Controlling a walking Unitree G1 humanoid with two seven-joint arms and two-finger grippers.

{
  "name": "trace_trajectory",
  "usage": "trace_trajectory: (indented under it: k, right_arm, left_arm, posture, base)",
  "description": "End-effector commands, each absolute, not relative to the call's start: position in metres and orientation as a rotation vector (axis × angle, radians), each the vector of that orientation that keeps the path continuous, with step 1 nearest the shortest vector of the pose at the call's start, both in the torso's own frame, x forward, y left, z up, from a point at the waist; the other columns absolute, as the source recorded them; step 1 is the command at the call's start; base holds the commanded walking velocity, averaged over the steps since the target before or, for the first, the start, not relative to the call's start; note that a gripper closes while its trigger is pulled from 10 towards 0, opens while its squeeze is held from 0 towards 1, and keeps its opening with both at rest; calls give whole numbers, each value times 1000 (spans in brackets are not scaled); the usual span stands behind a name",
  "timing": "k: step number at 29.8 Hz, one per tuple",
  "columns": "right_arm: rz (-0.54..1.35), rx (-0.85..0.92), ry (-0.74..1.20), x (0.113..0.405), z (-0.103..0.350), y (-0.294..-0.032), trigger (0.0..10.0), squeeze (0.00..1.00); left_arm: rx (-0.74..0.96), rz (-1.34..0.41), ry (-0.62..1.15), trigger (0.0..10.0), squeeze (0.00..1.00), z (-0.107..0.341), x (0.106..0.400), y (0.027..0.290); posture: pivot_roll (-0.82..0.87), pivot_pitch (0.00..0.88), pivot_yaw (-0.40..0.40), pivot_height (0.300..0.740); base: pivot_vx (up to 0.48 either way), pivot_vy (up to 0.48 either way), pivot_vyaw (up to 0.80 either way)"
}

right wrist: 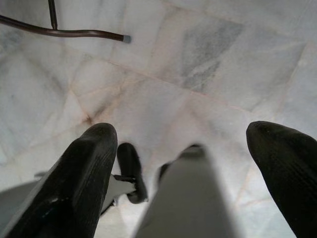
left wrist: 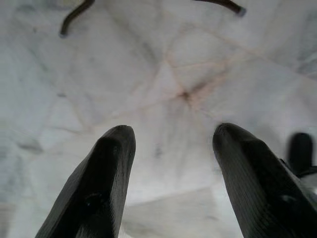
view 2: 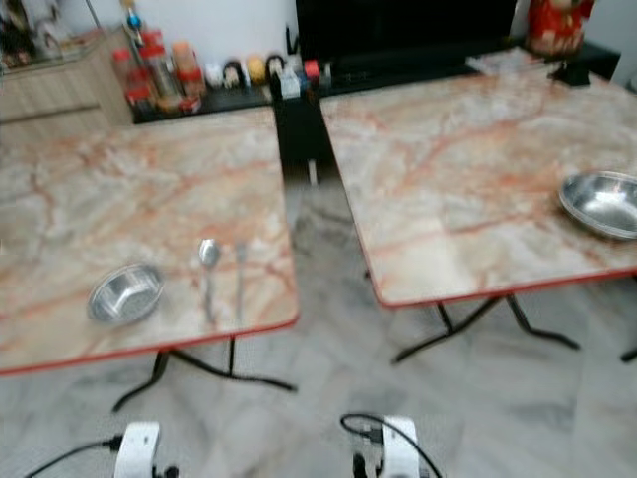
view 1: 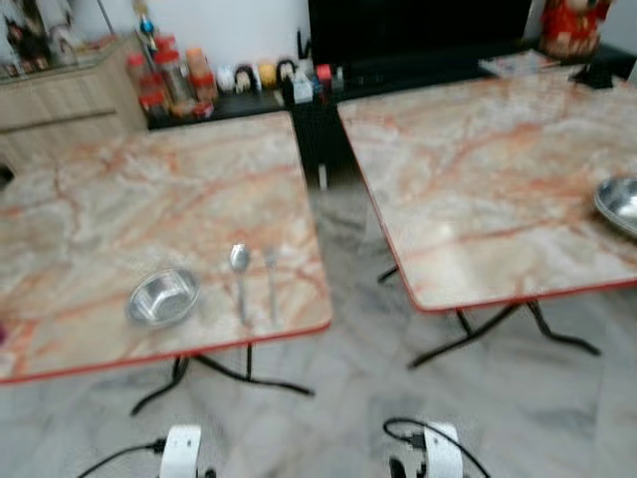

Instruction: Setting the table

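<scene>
Left eye view takes in two marble-patterned tabletops with red edges over a pale marble floor (view 1: 348,398). Near the front edge of the left tabletop (view 1: 119,199) sit a small steel bowl (view 1: 162,296), a spoon (view 1: 240,276) and a fork (view 1: 271,282). At the right tabletop's (view 1: 488,169) right edge rests a larger bowl (view 1: 619,204). Left gripper (left wrist: 171,136) and right gripper (right wrist: 183,131) hang over the floor, fingers spread, holding nothing.

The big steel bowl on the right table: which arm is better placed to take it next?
Probably the right. The big bowl lies at the right table's right edge, on the right arm's side. Both tools, left tool and right tool, hang open over the floor.
</scene>
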State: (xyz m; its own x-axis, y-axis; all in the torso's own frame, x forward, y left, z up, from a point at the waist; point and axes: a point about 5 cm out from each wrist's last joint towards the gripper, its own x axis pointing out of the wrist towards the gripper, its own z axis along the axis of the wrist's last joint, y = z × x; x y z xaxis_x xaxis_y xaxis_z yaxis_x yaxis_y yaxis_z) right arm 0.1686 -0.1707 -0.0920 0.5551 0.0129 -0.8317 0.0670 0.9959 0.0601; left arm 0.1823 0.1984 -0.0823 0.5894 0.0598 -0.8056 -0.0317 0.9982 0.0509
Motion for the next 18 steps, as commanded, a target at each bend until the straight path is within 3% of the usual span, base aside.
trace_trajectory:
  k: [1, 6, 18]
  right_arm:
    - [-42, 103, 983, 167, -93, -170, 10000, 0]
    - [-45, 109, 980, 168, -92, -169, 10000, 0]
    - [-63, 116, 980, 168, -92, -174, 10000, 0]
  left_arm:
    - [26, 76, 937, 10000, 0, -82, 182, 203]
    - [24, 80, 936, 10000, 0, -82, 182, 203]
    - [-65, 65, 842, 10000, 0, -74, 199, 192]
  posture:
    - [-187, 0, 106, 740]
    - [-185, 0, 104, 740]
    - [-179, 0, 94, 740]
  base:
    - [0, 480, 0]
    - [0, 480, 0]
    - [0, 0, 0]
